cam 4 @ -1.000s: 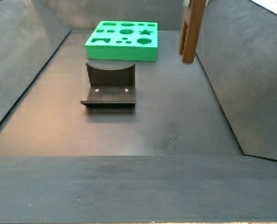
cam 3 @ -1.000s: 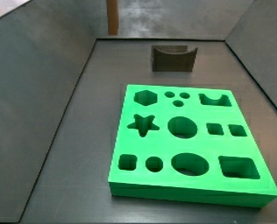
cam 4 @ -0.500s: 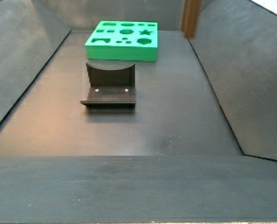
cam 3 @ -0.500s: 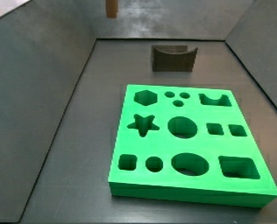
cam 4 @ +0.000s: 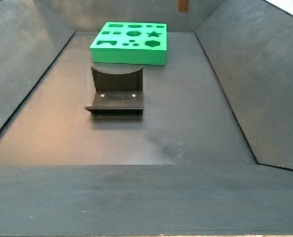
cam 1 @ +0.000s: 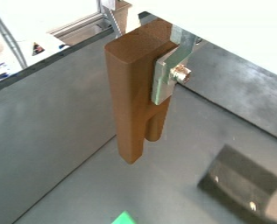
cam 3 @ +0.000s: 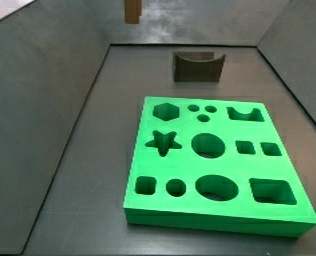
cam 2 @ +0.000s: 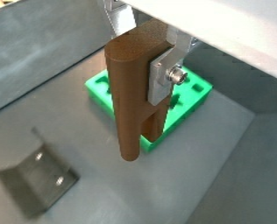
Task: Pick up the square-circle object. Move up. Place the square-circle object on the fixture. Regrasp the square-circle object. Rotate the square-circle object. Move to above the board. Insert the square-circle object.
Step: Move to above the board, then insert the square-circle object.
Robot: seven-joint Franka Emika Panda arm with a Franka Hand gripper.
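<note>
The gripper (cam 1: 165, 66), seen only in the wrist views, is clamped on the square-circle object (cam 1: 131, 96), a slim brown wood-coloured peg that hangs upright between the flat silver finger plates (cam 1: 166, 72), its free end pointing down toward the dark floor. In both wrist views the plates press against the upper part of the peg, and most of its length projects below them (cam 2: 131, 96). In both side views only the lowest tip of the peg is visible at the upper edge of the picture (cam 3: 131, 10), (cam 4: 183, 5), well above the floor; the gripper itself lies outside both side views. One second ago a long stretch of the peg hung into these views, and half a second ago a shorter stretch; the visible part has shrunk further in one of them, so the peg has been carried upward. The fixture (cam 3: 197, 65), a small dark grey-brown block with a concave curved notch in its top, stands on the floor near the back wall in a side view, unmoved since the earlier pictures, and appears below the peg in both wrist views (cam 1: 239, 181), (cam 2: 38, 179). The board (cam 3: 217, 162), a large bright green rectangular slab with star, circle, square and oval cut-outs, lies flat on the floor just beside the fixture (cam 4: 116, 92) and has likewise not shifted (cam 4: 128, 42); part of it shows behind the peg in a wrist view (cam 2: 186, 96).
</note>
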